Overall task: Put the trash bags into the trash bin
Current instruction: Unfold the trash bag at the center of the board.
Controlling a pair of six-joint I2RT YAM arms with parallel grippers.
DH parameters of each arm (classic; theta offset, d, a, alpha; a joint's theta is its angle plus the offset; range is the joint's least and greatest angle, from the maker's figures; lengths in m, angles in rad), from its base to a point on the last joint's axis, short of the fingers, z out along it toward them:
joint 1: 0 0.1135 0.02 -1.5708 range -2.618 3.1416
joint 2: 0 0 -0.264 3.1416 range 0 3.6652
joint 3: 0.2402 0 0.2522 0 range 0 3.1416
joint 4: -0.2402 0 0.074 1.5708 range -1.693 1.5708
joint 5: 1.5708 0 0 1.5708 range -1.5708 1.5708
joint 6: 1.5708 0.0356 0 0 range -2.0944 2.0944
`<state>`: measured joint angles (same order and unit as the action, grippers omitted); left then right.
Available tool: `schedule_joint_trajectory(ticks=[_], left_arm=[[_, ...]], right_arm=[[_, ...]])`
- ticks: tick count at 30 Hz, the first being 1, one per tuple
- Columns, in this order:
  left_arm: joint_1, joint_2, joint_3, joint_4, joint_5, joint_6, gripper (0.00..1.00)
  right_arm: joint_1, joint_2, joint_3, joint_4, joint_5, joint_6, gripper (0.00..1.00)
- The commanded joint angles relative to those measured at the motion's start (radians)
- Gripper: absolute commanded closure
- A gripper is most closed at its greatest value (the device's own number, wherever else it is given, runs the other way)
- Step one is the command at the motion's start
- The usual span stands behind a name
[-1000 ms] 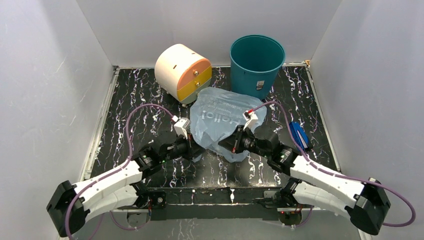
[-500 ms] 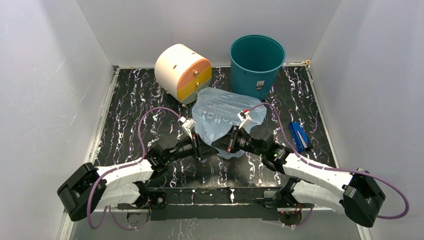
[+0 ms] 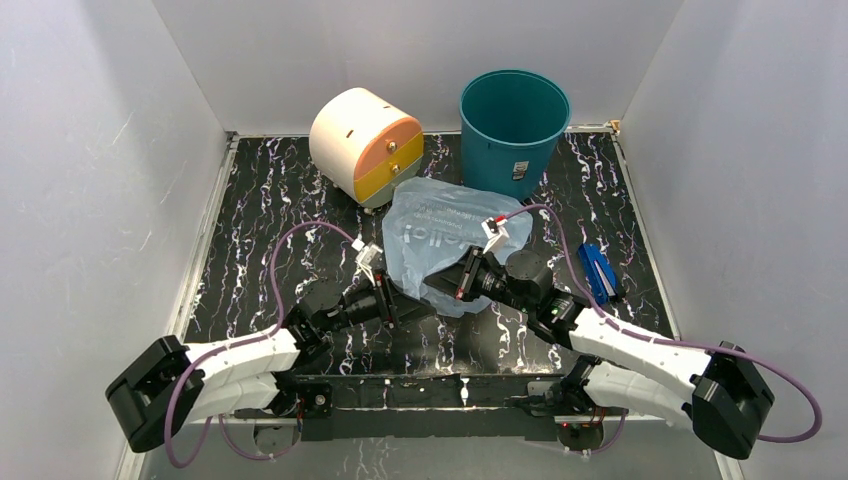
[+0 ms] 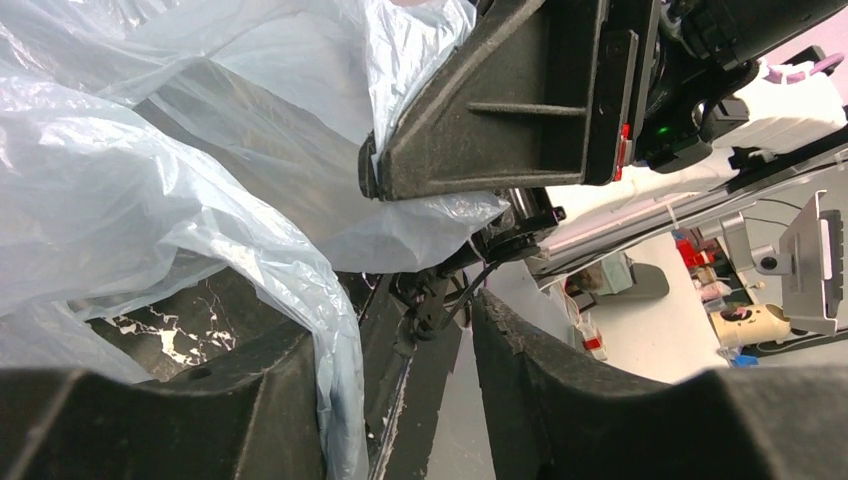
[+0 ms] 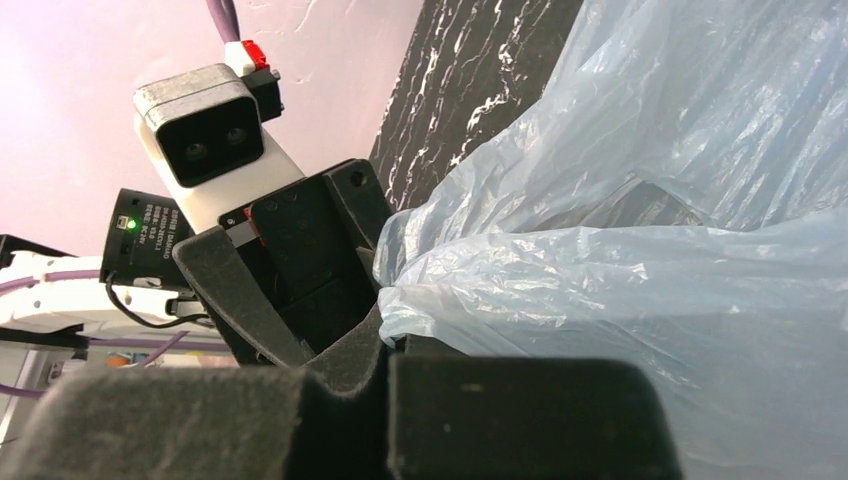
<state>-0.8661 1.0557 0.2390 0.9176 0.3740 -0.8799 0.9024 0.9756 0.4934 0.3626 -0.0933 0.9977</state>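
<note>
Trash bag [image 3: 440, 225], clenched in right pincer [image 3: 445, 287], stretches away toward trash bin [image 3: 513, 125]; left pincer [image 3: 392, 302] open.

I see the bag [image 3: 440, 235] as thin, crinkly, translucent plastic with a soft sheen. The bin [image 3: 512, 125] is smooth teal plastic, the box [image 3: 350, 130] smooth and satiny, the table [image 3: 270, 200] smooth, marble-patterned.
</note>
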Motion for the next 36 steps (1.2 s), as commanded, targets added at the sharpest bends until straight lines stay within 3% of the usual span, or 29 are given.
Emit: schedule_joint_trajectory(ticks=[1, 13, 16, 19, 23, 28, 36], left_arm=[[-0.005, -0.017, -0.002, 0.053, -0.040, 0.011, 0.52], [-0.006, 0.096, 0.001, 0.290, -0.003, -0.014, 0.50], [-0.005, 0.115, -0.003, 0.321, 0.000, -0.019, 0.60], [-0.005, 0.129, -0.004, 0.326, 0.022, -0.018, 0.81], [-0.005, 0.107, -0.038, 0.326, 0.035, -0.012, 0.97], [-0.005, 0.066, -0.070, 0.325, 0.022, -0.013, 1.00], [-0.006, 0.072, -0.051, 0.315, 0.049, -0.011, 1.00]], right_arm=[[-0.005, -0.015, 0.026, 0.058, -0.032, 0.022, 1.00], [-0.005, 0.008, 0.049, 0.068, -0.086, 0.032, 0.99], [-0.005, 0.010, 0.048, 0.073, -0.089, 0.034, 0.98], [-0.005, 0.005, 0.052, 0.069, -0.088, 0.029, 0.98], [-0.005, -0.023, 0.069, -0.007, -0.045, 0.006, 0.96], [-0.005, -0.053, 0.074, -0.057, -0.021, -0.015, 0.93], [-0.005, -0.037, 0.097, -0.084, -0.145, -0.037, 0.72]])
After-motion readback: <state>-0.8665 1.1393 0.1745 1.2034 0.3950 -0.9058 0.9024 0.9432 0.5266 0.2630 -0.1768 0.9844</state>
